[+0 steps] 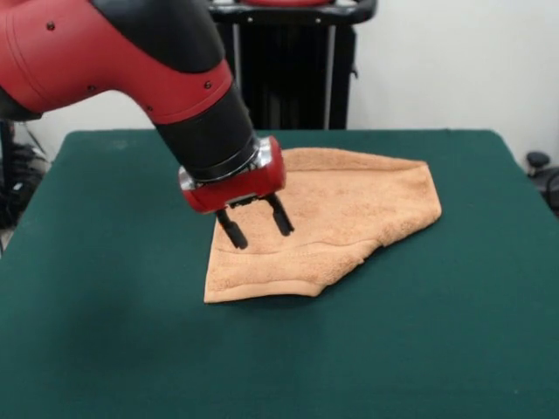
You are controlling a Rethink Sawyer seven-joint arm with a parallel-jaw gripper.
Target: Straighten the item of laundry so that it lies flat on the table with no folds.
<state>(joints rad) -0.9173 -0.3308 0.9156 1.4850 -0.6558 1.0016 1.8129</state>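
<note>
The light orange-tan towel (349, 218) lies near the middle of the dark green table (113, 288). Its near right part is folded over, so its near edge runs slanted from the right corner down to the near left end. A ribbed band shows along the near left end. My gripper (260, 229) hangs from the red and black arm just above the towel's left part. Its two black fingers (233, 231) point down, spread apart, with nothing between them.
The black pedestal (288, 70) stands behind the table's far edge. Dark cables and gear (17, 179) lie off the table's left side, and a small dark object (537, 161) sits off its right side.
</note>
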